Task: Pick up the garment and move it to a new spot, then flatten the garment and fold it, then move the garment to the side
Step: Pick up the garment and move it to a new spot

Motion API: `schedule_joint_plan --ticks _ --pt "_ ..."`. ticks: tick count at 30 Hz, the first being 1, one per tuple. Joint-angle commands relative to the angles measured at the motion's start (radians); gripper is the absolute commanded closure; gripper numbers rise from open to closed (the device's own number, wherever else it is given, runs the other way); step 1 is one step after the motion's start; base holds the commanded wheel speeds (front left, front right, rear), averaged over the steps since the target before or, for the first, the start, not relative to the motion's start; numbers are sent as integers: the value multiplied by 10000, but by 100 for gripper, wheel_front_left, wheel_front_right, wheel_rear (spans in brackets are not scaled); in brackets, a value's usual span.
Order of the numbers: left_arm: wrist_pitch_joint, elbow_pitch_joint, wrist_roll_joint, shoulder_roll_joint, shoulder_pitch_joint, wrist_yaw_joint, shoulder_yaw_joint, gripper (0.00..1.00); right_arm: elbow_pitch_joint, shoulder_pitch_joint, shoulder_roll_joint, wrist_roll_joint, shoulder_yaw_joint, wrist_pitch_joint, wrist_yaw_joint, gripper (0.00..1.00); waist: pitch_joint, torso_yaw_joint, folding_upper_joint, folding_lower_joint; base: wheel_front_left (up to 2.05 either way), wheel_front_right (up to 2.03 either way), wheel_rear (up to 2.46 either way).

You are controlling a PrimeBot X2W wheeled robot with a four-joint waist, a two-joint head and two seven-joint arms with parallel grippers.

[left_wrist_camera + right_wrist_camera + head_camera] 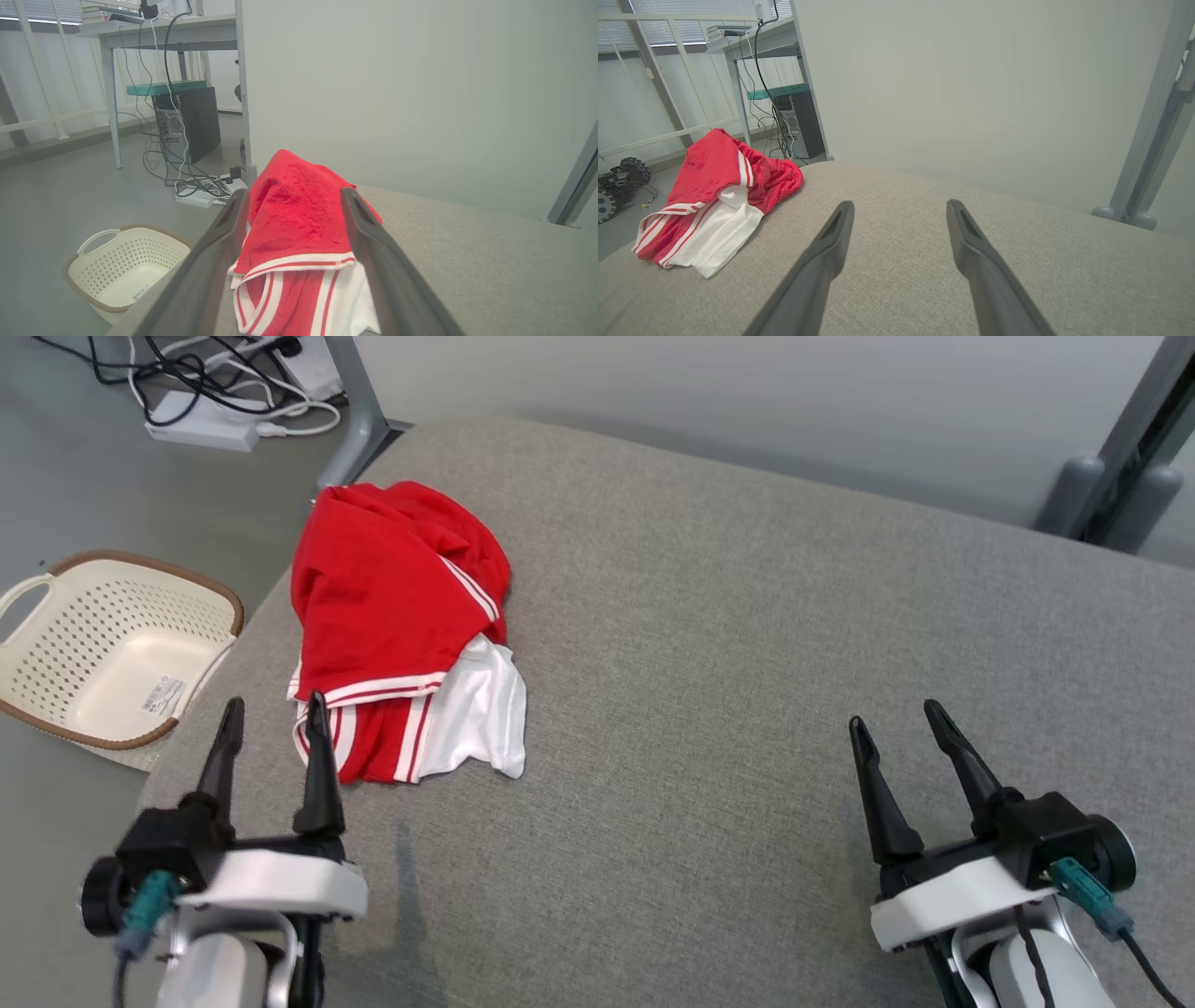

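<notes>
Red cloth with white stripes and a white panel, the garment (pixel 397 616) lies bunched near the far left corner of the grey upholstered surface (pixel 747 663). It is folded over itself, so its cut and whatever is underneath are hard to make out. In the left wrist view its near hem runs off the bottom edge and its sides pass behind the two dark fingers. Beside the surface, on the floor at the left, a cream perforated basket (pixel 93 625) is cut off by the frame edge. Both forearms are cropped at the bottom of the head view.

The left gripper (pixel 274 702) hovers at the garment's near hem, spread wide and holding nothing. Its inner finger (pixel 317 765) overlaps the striped edge in the head view, but contact cannot be told. The right gripper (pixel 893 713) hangs well apart from the garment over bare upholstery, equally wide and empty.
</notes>
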Motion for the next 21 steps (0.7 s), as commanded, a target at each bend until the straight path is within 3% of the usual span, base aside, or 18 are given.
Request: schedule_joint_plan --ticks 1,6,13,21 --pt "-5 288 45 216 -505 -209 234 0 -137 -237 -91 -182 1 -47 18 0 785 -377 0 0 0 0 0" --pt "244 1926 -433 869 -2455 -800 772 0 -511 -641 -101 -552 -93 -1 12 0 1695 -742 0 0 0 0 0" --pt "2028 3899 -1113 1935 -4826 -1603 965 0 -815 -1003 -181 -935 3 134 11 0 2477 -1077 0 0 0 0 0" --pt "3890 5568 -1566 2908 -6763 -2028 481 0 -976 -1192 -156 -1086 52 128 11 0 3060 -1404 0 0 0 0 0"
